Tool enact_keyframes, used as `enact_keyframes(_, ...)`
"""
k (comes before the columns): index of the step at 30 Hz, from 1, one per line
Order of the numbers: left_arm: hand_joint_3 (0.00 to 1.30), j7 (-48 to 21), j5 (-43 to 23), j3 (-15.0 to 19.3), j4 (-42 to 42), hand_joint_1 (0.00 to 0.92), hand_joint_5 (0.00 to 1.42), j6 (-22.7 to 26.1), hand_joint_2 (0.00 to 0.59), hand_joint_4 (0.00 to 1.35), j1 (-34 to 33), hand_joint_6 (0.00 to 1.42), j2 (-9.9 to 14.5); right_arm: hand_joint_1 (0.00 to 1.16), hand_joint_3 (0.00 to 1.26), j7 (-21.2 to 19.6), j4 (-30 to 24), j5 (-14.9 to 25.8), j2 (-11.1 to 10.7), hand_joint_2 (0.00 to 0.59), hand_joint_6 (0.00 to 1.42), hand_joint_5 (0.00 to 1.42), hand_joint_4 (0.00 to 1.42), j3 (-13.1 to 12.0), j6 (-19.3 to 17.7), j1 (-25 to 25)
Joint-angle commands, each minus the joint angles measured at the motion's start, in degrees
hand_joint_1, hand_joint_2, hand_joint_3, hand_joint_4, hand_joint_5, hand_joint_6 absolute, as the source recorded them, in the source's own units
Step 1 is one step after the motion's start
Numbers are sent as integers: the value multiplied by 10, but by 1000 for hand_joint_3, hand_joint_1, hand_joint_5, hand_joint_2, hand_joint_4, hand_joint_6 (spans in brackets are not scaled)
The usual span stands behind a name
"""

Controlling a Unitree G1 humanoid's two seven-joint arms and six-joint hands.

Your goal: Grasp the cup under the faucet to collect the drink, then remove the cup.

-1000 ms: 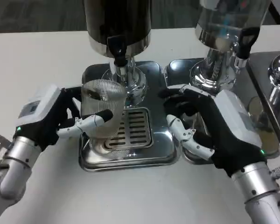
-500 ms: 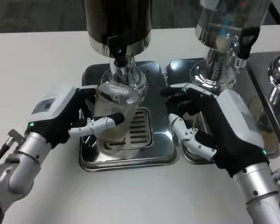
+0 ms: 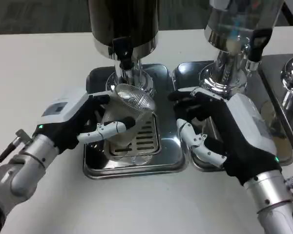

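The left hand (image 3: 80,124) is gripping the ribbed clear cup (image 3: 127,114), fingers wrapped around it, holding it tilted over the drip tray (image 3: 95,168) just below the dark dispenser's faucet (image 3: 123,53). The right hand (image 3: 219,131) is hovering beside the tray, fingers spread, holding nothing.

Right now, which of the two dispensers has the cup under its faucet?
The dark dispenser on the left: the left hand holds the ribbed cup tilted below its black faucet. The clear dispenser has none.
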Motion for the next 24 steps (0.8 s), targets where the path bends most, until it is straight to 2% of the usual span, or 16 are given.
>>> enact_keyframes(1,405,-17,-10,5,-3,2,509,-1,156,388,5,619,8,382,405,-5,5,3,2,461,515,540,459,-2,0,-4)
enact_keyframes(24,383,-33,-26,16,-15,0,495,-15,153,357,30,608,35,382,384,-6,10,11,-4,461,515,541,444,-12,-8,-24)
